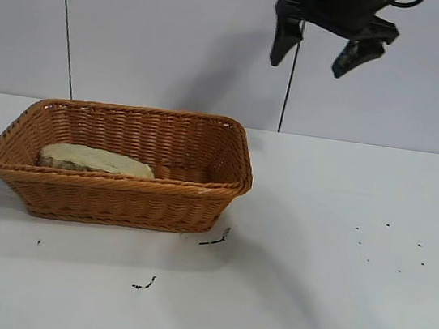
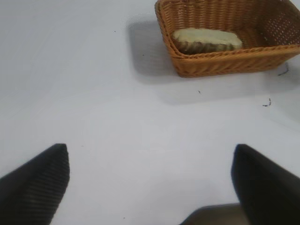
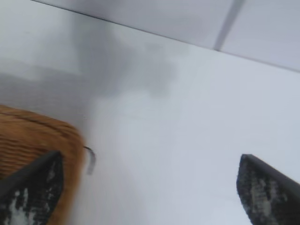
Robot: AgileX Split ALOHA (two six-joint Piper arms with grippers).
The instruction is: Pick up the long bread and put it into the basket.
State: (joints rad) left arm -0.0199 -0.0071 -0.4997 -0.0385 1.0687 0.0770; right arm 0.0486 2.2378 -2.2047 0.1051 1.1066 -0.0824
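Observation:
The long bread [image 1: 96, 161] lies inside the basket [image 1: 200, 185] at its left end, pale side up; it also shows in the left wrist view [image 2: 206, 40] inside the basket [image 2: 225, 63]. My right gripper [image 1: 316, 57] hangs high above the table, to the right of the basket, open and empty; in its own view [image 3: 147, 183] a corner of the basket [image 3: 28, 140] shows beside one finger. My left gripper [image 2: 150, 180] is open and empty over bare table, well away from the basket; it is out of the exterior view.
The white table [image 1: 332, 295] carries a few dark crumbs and small scraps [image 1: 215, 239] near the basket's front right corner and more specks [image 1: 392, 246] at the right. A grey wall stands behind the table.

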